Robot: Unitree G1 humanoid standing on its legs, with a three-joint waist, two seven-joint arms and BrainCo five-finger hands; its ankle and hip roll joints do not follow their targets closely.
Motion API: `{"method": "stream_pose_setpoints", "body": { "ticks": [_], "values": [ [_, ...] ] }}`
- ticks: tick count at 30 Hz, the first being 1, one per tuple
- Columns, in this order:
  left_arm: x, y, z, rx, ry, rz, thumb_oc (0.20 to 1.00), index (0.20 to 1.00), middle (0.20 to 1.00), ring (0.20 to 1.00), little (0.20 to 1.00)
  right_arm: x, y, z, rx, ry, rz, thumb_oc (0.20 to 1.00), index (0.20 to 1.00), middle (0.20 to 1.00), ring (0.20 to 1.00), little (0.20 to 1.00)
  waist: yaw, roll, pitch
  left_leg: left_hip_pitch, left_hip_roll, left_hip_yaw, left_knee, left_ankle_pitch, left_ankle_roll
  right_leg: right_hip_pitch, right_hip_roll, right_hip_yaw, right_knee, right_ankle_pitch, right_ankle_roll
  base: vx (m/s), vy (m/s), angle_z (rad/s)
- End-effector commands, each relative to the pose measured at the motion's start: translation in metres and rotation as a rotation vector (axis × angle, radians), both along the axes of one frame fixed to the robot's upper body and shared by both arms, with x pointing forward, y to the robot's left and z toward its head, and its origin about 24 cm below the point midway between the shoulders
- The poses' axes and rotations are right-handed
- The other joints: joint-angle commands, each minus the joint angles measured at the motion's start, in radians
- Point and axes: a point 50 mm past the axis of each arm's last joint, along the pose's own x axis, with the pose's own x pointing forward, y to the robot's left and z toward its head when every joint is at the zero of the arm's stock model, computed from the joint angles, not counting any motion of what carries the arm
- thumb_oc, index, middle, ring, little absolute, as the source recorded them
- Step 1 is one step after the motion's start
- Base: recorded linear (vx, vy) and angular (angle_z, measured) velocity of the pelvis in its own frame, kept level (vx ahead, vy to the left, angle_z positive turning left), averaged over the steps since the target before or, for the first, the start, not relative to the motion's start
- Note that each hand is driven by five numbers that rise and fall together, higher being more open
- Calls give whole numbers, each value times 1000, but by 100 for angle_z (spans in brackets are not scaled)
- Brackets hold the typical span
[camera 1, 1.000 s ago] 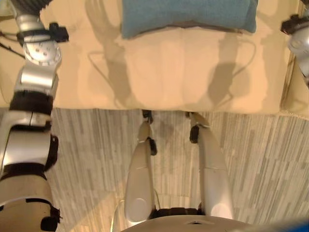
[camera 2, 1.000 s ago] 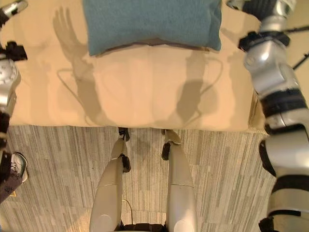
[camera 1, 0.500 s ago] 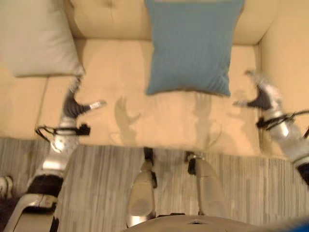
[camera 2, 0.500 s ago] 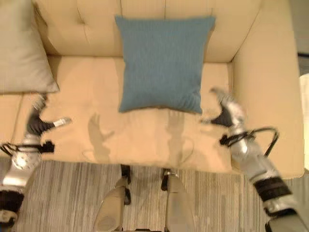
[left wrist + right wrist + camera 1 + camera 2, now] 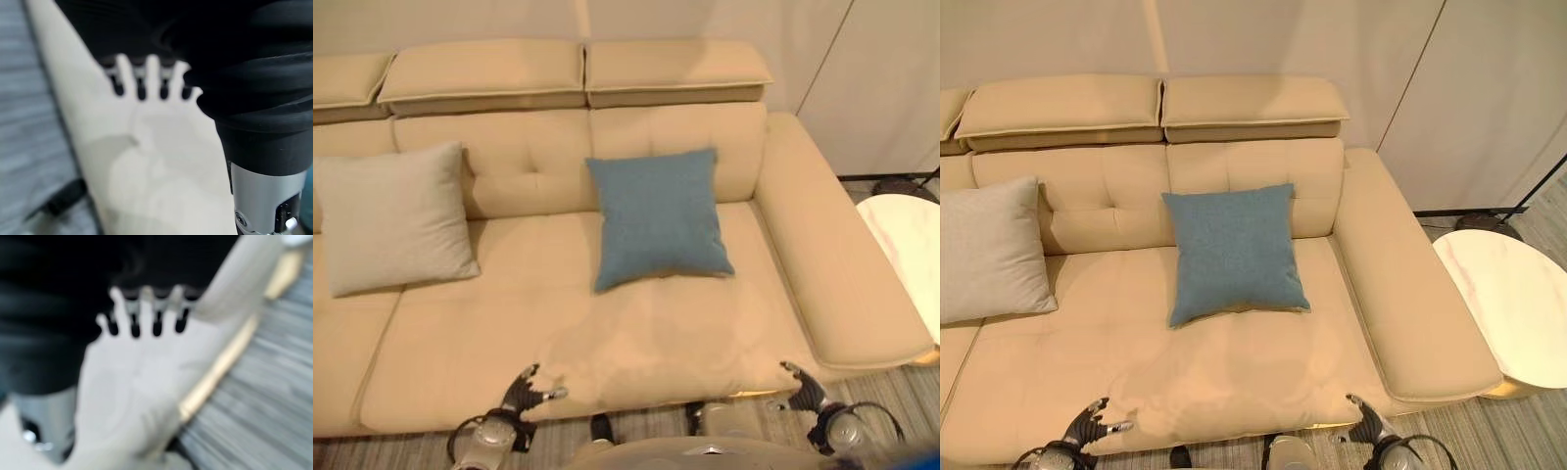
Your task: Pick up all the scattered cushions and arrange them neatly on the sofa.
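— What has changed at the sofa (image 5: 1400, 294)?
— Both hands (image 5: 524, 390) (image 5: 806, 392) were drawn back to its front edge, fingers spread, nothing held. The blue cushion (image 5: 1232, 253) and grey cushion (image 5: 989, 250) are propped against its backrest; placement is judged done.

Sofa (image 5: 558, 333) — running across the scene, its backrest lying at the far side and its seat front at the near edge. Left cushion (image 5: 393, 217) is leaning upright against the backrest toward the left. Middle cushion (image 5: 658, 217) is leaning against the backrest right of centre, well apart from the first. Armrest (image 5: 832, 264) is closing the right end. Round side table (image 5: 1518, 308) is standing on the floor right of the armrest. Left hand (image 5: 521, 394) and right hand (image 5: 806, 392) — hanging open at the seat's front edge, one toward each side, holding nothing.
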Motion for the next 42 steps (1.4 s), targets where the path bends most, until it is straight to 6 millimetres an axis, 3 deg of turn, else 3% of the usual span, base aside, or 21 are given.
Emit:
{"method": "stream_pose_setpoints", "body": {
  "ticks": [1,3,5,8,9,12,15,16,18,23,24,26,27,29,30,31,32,34,42],
  "values": [
    [10,17,10,64,-16,-31,1000,1000,1000,1000,1000,12,8,0,62,-35,-62,1000,1000,1000,1000,1000,-15,-67,25,44,8,35,3,-35,-75,177,-21,-26,-191,53,107,-55,-30,-2],
    [11,9,7,39,-28,-16,1000,1000,1000,1000,1000,4,5,-3,66,-11,-119,1000,1000,1000,1000,1000,-21,-75,29,39,7,36,44,-44,-74,204,-20,-25,-223,55,105,-128,-15,5],
    [12,2,5,15,-34,-19,1000,1000,1000,1000,1000,2,4,-3,76,-13,-142,1000,1000,1000,1000,1000,-19,-92,52,28,-9,-6,213,-146,-66,195,-42,-18,-209,69,98,-230,14,4],
    [14,-4,4,-3,-38,-25,1000,1000,1000,1000,1000,2,4,-3,79,-15,-149,1000,1000,1000,1000,1000,-26,-97,58,22,-25,-40,329,-178,-65,176,-56,-21,-203,84,93,-161,81,-7],
    [16,-11,2,-22,-50,-25,1000,1000,1000,1000,1000,3,3,-3,75,-10,-145,1000,1000,1000,1000,1000,-32,-93,57,49,-48,-86,400,-190,-70,152,-61,-1,-194,105,91,-225,218,-4],
    [22,-19,2,-40,-70,-23,1000,1000,1000,1000,1000,3,4,-4,75,3,-147,1000,1000,1000,1000,1000,-43,-76,50,97,-67,-125,367,-197,-67,119,-53,17,-186,121,99,-129,177,-20],
    [35,-24,5,-46,-108,-37,1000,1000,1000,1000,1000,7,9,-6,74,13,-128,1000,1000,1000,1000,1000,-65,-64,52,165,-113,-113,188,-284,-20,41,-78,31,-160,160,133,-255,298,-15],
    [35,-24,5,-46,-109,-37,1000,1000,1000,1000,1000,7,9,-6,74,13,-128,1000,1000,1000,1000,1000,-64,-64,52,166,-113,-112,186,-283,-19,41,-78,32,-159,160,134,-227,252,-30],
    [37,-20,5,-22,-97,-46,1000,1000,1000,1000,1000,4,15,-10,70,49,-111,1000,1000,1000,1000,1000,-53,-80,62,164,-134,-109,139,-268,-3,19,-101,23,-175,227,166,-255,246,-39],
    [41,-11,9,16,-88,-69,1000,1000,1000,1000,1000,12,22,-10,70,43,-59,1000,1000,1000,1000,1000,-25,-94,85,183,-146,-72,48,-222,15,-7,-124,-59,-173,260,187,-228,129,-35],
    [45,-9,12,22,-105,-71,1000,1000,1000,1000,1000,17,25,-8,67,26,-37,1000,1000,1000,1000,1000,-1,-85,112,166,-130,-53,38,-190,26,-6,-133,-145,-86,204,180,-357,103,-47],
    [46,-7,13,27,-108,-77,1000,1000,1000,1000,1000,17,27,-9,70,29,-29,1000,1000,1000,1000,1000,0,-87,114,147,-133,-59,37,-172,37,-5,-134,-128,-17,182,171,-314,99,-52],
    [42,-4,12,35,-86,-76,1000,1000,1000,1000,1000,11,27,-11,82,47,-51,1000,1000,1000,1000,1000,6,-81,110,130,-130,-70,15,-151,47,18,-102,-50,93,130,153,-223,61,-24],
    [40,-2,11,44,-74,-74,1000,1000,1000,1000,1000,6,27,-13,83,62,-66,1000,1000,1000,1000,1000,11,-77,103,118,-125,-73,14,-141,50,25,-96,-33,147,115,149,-173,11,2],
    [33,3,10,64,-50,-52,1000,1000,1000,1000,1000,2,27,-15,78,77,-62,1000,1000,1000,1000,1000,20,-83,96,107,-120,-69,16,-132,46,73,-98,-21,121,110,151,-75,-110,12],
    [28,0,7,50,-31,-57,1000,1000,1000,1000,1000,-4,30,-17,90,92,-74,1000,1000,1000,1000,1000,42,-106,66,83,-129,-68,16,-127,37,158,-98,-42,14,59,132,-73,-111,14],
    [28,0,7,50,-31,-57,1000,1000,1000,1000,1000,-5,30,-17,90,92,-74,1000,1000,1000,1000,1000,41,-106,66,84,-129,-69,17,-127,36,161,-98,-44,12,59,131,-28,-84,16],
    [13,1,1,48,18,-22,1000,1000,1000,1000,1000,-10,31,-19,79,118,-60,1000,1000,1000,1000,1000,47,-113,26,78,-115,-23,12,-115,19,215,-68,-37,-136,67,136,-52,-66,14],
    [15,-3,0,37,18,-25,1000,1000,1000,1000,1000,-16,28,-20,68,135,-62,1000,1000,1000,1000,1000,35,-107,-2,91,-96,-2,3,-106,5,250,-42,-29,-212,71,122,-44,-20,-19]
  ]
}}
